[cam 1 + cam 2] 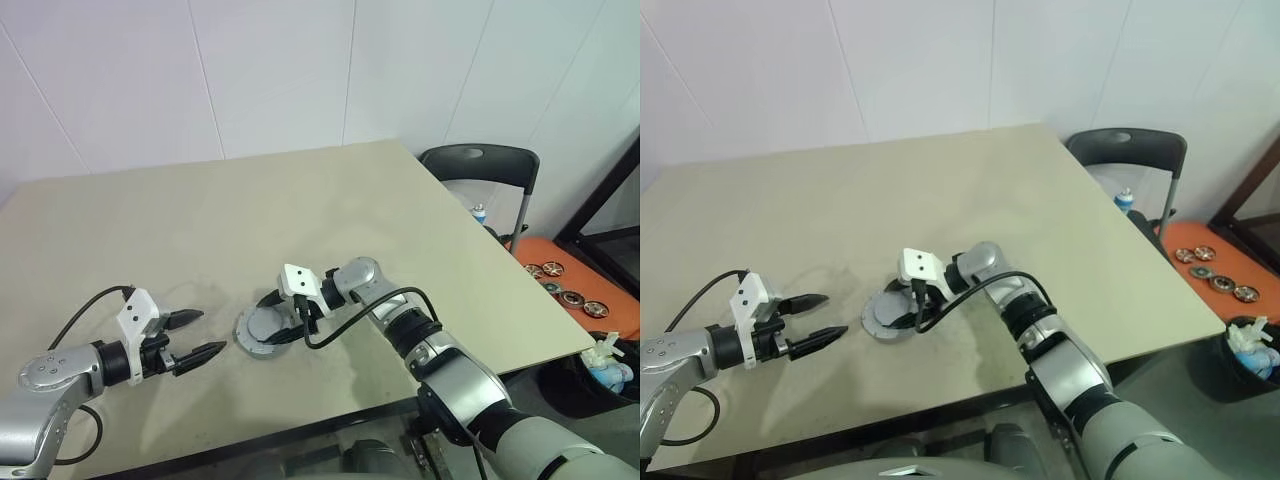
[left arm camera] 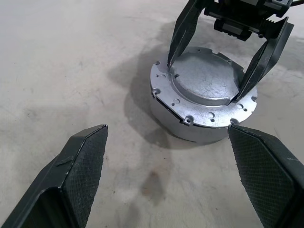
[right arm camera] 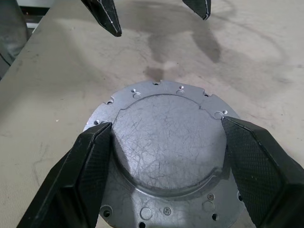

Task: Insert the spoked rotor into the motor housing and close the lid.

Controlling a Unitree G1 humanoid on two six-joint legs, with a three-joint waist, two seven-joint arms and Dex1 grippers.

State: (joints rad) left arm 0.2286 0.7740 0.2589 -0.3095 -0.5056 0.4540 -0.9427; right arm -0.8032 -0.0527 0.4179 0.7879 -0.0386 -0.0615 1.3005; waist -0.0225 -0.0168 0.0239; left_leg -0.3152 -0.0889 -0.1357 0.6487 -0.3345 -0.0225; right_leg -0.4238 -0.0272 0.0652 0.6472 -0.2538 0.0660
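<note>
The motor housing (image 2: 190, 130) stands on the beige table (image 1: 300, 200), a round silver-grey case with the lid (image 3: 166, 152) lying flat on it, plain grey face up. My right gripper (image 3: 166, 123) reaches over it from the right. Its two black fingers press against opposite sides of the lid's raised round centre. My left gripper (image 1: 211, 332) hovers just left of the housing, pointing at it, wide open with nothing between its fingers (image 2: 85, 161). The spoked rotor is hidden.
A dark chair (image 1: 480, 165) stands past the table's right edge, with a small bottle (image 1: 480, 212) on it. Further right is an orange surface (image 1: 600, 285) with several small wheel-like discs, and a bin (image 1: 605, 370) below it.
</note>
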